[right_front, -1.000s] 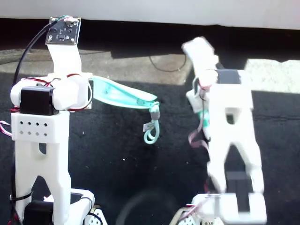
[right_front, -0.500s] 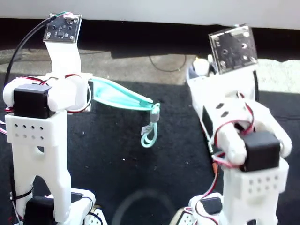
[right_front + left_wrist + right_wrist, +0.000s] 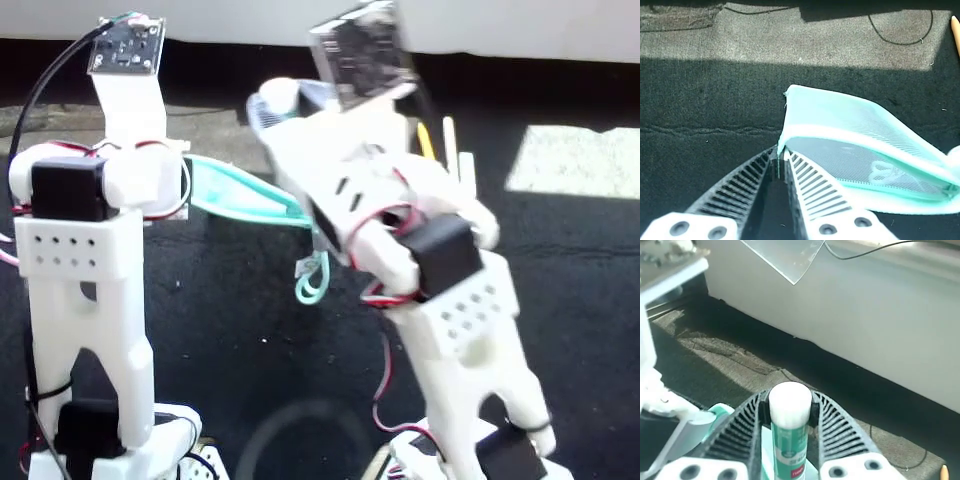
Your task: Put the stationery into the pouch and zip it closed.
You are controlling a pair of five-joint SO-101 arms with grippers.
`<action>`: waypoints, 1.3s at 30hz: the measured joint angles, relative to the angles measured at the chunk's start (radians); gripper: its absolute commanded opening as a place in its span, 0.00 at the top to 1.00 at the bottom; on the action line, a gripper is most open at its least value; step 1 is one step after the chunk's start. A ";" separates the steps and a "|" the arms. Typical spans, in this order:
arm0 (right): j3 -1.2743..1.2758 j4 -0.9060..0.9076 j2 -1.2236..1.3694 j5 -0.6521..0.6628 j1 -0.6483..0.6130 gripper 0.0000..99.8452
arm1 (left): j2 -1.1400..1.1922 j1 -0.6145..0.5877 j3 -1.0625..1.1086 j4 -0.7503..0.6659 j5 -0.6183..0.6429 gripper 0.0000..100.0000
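The teal mesh pouch [image 3: 245, 195] hangs above the dark mat, held by one corner; my left gripper [image 3: 780, 152] is shut on that corner. The pouch [image 3: 865, 150] sags away from the fingers, and its zip cord [image 3: 312, 280] dangles from the far end. My right gripper [image 3: 789, 400] is shut on a glue stick [image 3: 789, 430] with a white cap and a green body. In the high view the right arm leans across the middle, with the glue stick's cap [image 3: 275, 100] above the pouch's far side. Part of the pouch [image 3: 720, 412] shows just below the right gripper.
Two pencils [image 3: 437, 145] lie on the mat behind the right arm; one pencil end [image 3: 955, 35] shows in the left wrist view. A thin cable [image 3: 900, 30] loops on the grey mat. A white wall [image 3: 880, 315] closes the back.
The right arm has swung from the right side across to the middle, carrying the glue stick over the pouch. The left arm has kept the pouch almost still.
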 measured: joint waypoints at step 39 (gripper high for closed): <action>-0.046 -0.204 0.356 -0.003 -0.002 0.98 | 0.302 -0.002 -0.269 -0.011 -0.002 0.99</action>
